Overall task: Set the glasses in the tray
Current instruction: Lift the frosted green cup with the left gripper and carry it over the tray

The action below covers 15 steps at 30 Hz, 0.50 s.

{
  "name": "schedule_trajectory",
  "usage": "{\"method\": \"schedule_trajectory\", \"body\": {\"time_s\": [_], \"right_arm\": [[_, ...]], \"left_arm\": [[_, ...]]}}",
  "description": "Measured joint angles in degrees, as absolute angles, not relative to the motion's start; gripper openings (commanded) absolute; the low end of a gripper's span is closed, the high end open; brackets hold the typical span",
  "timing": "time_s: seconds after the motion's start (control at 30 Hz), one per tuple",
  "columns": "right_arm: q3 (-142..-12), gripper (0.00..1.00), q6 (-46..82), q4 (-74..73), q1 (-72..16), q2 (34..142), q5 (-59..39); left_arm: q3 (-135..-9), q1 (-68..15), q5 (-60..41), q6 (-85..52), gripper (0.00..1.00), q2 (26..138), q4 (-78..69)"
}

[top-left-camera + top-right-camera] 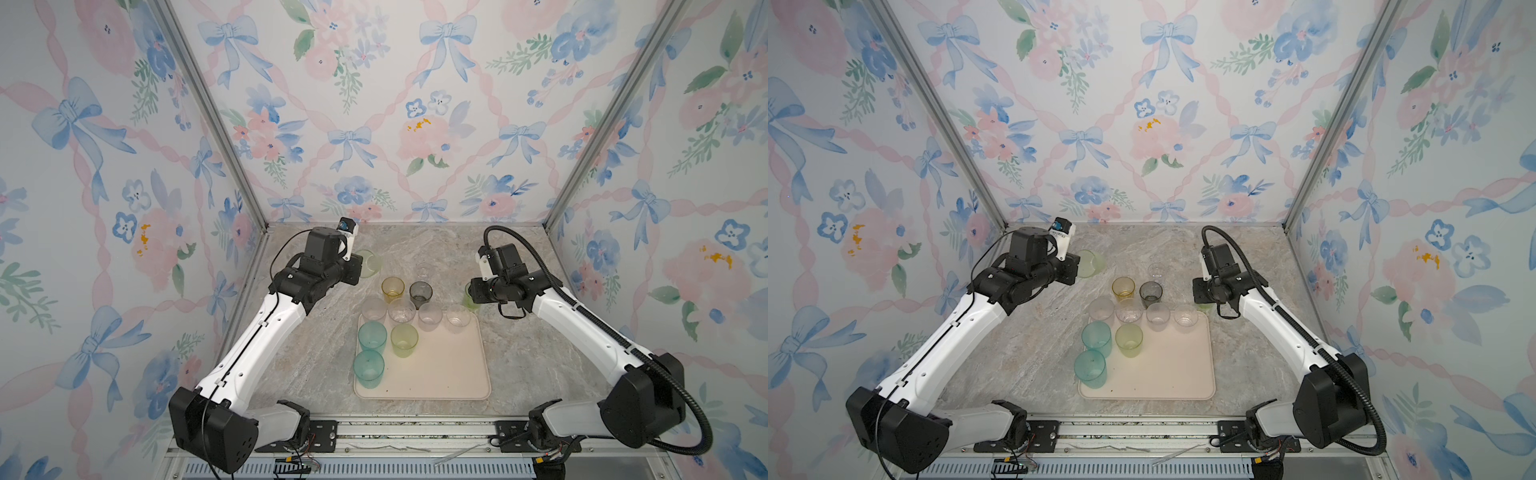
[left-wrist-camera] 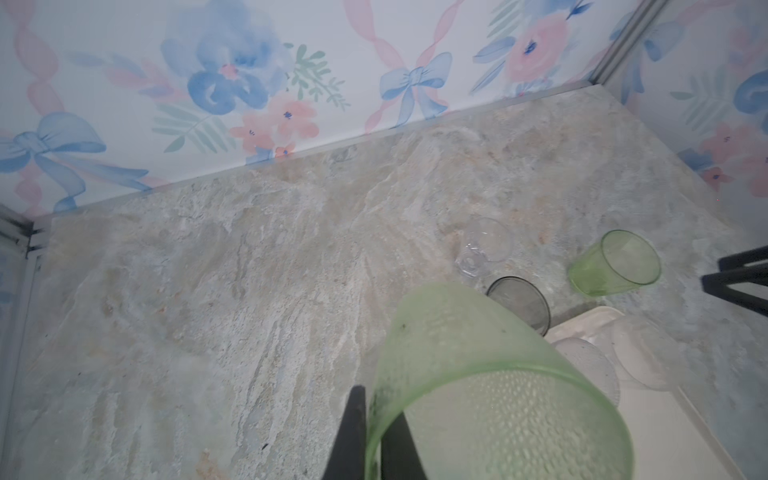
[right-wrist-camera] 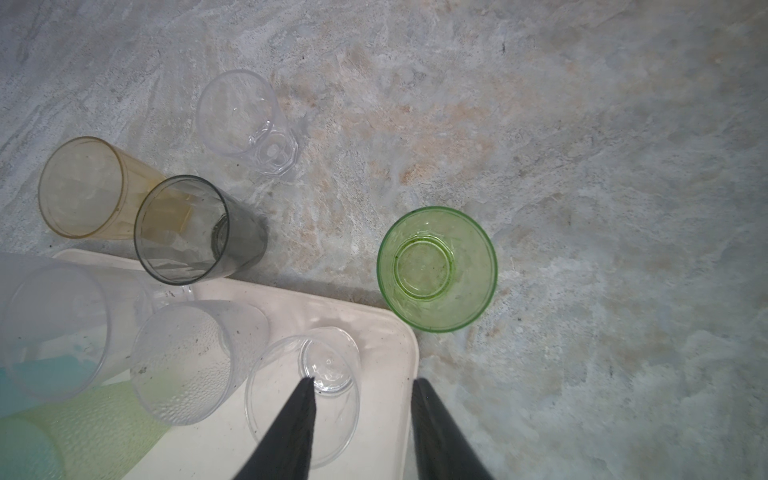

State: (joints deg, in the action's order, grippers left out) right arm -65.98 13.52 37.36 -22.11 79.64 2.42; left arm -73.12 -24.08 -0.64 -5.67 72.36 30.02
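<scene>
With the left gripper (image 2: 376, 405) clamped on the green glass (image 2: 478, 353) at lower centre, I'd carry it level to the tray (image 1: 449, 374); the right gripper (image 3: 363, 380) gapes empty.

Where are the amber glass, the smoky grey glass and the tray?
amber glass (image 1: 392, 289): in a top view, inside its open mouth.
smoky grey glass (image 3: 247, 237): right wrist view, on its dark side wall.
tray (image 1: 440, 365): in a top view, on its bare floor.

Floral wallpaper (image 1: 374, 124) with blue bows and pink ribbons is covering the walls (image 1: 62, 257) at nine, twelve and three o'clock. Silver metal posts (image 1: 218, 124) are rising at eleven and one o'clock. A marbled grey-beige surface (image 1: 415, 245) is lying below, a metal rail (image 1: 415, 432) running at six o'clock.
</scene>
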Motion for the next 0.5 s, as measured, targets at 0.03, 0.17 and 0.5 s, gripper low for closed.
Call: {"method": "schedule_trajectory", "body": {"time_s": [0.03,0.17,0.5], "right_arm": [[-65.98,0.42,13.52,37.36,-22.11,79.61,2.5],[-65.98,0.42,13.52,37.5,-21.74,79.29,3.36],[-62.43,0.42,14.66,37.08,-15.22,74.3,2.61]], "left_arm": [[-73.6,-25.78,-0.82,-5.5,0.04,72.51,30.09],[-76.09,-34.39,-0.97,-3.77,0.03,75.57,31.05],[-88.12,-51.57,-2.48,2.7,0.03,91.31,39.86]]}}
